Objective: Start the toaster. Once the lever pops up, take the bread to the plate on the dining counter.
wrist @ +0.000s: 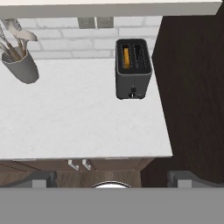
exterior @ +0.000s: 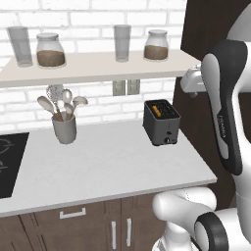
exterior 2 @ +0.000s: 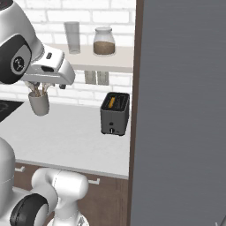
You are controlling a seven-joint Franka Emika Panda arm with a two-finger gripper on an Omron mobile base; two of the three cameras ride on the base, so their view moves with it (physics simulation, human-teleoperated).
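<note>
White worktop [wrist: 78, 118]: toaster [wrist: 133, 70] upper centre, bread [wrist: 126, 57] loaded. Gripper [wrist: 112, 177] fully open, empty; approach squarely, press lever straight down.

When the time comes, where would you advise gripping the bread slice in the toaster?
Grip the bread by its exposed top edge, coming straight down from above: it stands upright in the toaster's left slot, whose walls likely block any side approach.

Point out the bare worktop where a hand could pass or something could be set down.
The widest free patch lies between the utensil cup and the toaster, running forward to the worktop's front edge. The toaster stands close beside the dark side wall, and the cooktop takes the left end.
</note>
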